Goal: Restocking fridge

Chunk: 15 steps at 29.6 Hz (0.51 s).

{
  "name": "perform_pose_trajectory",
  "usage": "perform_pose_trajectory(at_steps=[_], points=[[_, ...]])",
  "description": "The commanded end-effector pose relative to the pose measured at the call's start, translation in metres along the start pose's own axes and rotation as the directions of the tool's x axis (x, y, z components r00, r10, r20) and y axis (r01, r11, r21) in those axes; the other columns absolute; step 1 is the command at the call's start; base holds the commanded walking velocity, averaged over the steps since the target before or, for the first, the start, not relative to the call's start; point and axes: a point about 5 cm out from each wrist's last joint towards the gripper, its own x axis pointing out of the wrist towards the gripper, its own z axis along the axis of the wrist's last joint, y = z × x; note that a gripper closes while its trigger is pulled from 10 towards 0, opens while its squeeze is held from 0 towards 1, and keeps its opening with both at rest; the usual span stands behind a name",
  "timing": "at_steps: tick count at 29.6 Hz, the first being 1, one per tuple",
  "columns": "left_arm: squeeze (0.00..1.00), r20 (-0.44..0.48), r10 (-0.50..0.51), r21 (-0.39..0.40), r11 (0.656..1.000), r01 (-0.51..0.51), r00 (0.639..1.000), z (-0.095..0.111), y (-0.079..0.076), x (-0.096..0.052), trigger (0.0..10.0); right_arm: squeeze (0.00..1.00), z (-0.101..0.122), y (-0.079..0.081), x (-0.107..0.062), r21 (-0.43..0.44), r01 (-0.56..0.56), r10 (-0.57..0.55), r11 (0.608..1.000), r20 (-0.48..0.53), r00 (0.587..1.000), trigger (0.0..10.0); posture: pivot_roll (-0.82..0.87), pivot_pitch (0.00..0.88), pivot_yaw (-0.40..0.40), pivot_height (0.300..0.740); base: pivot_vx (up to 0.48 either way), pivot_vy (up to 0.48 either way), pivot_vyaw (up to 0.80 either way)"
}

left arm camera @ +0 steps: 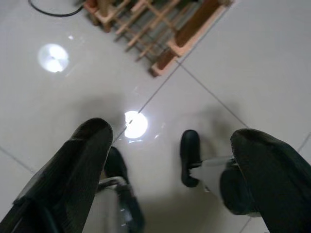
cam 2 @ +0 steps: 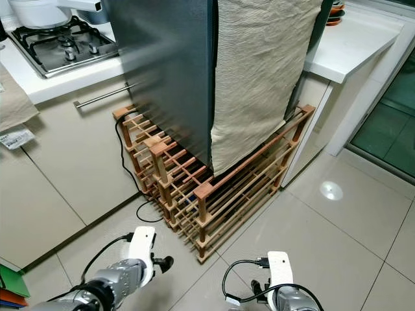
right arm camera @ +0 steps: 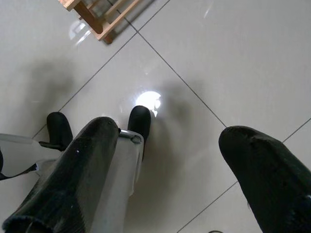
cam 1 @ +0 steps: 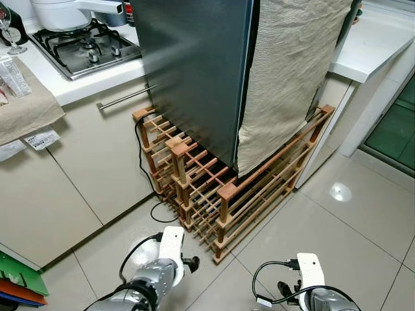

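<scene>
A dark grey fridge [cam 1: 194, 71] stands shut in front of me on a low wooden slatted rack [cam 1: 220, 188]. A beige cloth [cam 1: 292, 71] hangs down over its right side. My two silver arms hang low near the floor, the left arm [cam 1: 155, 272] and the right arm [cam 1: 311, 285], both short of the rack. In the left wrist view my left gripper [left arm camera: 170, 145] is open over bare tile, with nothing between its fingers. My right gripper [right arm camera: 170, 136] is also open above the tiles and holds nothing. A corner of the rack [left arm camera: 165, 43] lies ahead of the left gripper.
A gas hob [cam 1: 84, 45] with a white pot [cam 1: 65, 13] sits on the counter at the left, above cream cabinets with a bar handle [cam 1: 126, 97]. A black cable [cam 1: 146, 168] trails to the floor beside the rack. A white counter [cam 1: 376, 45] stands at the right.
</scene>
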Motion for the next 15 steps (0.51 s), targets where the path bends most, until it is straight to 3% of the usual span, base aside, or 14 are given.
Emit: perform_pose_trajectory(at_steps=[1, 15], points=[[0.0, -0.004, 0.011, 0.011, 1.0, -0.011, 1.0, 0.0014, -0.0012, 0.0002, 10.0, 0.06, 0.0017, 0.0015, 0.0004, -0.007, 0.001, -0.001, 1.0, 0.002, 1.0, 10.0, -0.15, 0.0, -0.002, 0.74, 0.0, 0.0, 0.0], [0.0, 0.002, 0.021, -0.004, 1.0, -0.021, 1.0, 0.0023, -0.0054, 0.0008, 10.0, 0.06, -0.0003, 0.0047, 0.0009, -0.04, -0.009, 0.009, 0.999, -0.007, 1.0, 10.0, -0.14, 0.0, -0.012, 0.74, 0.0, 0.0, 0.0]])
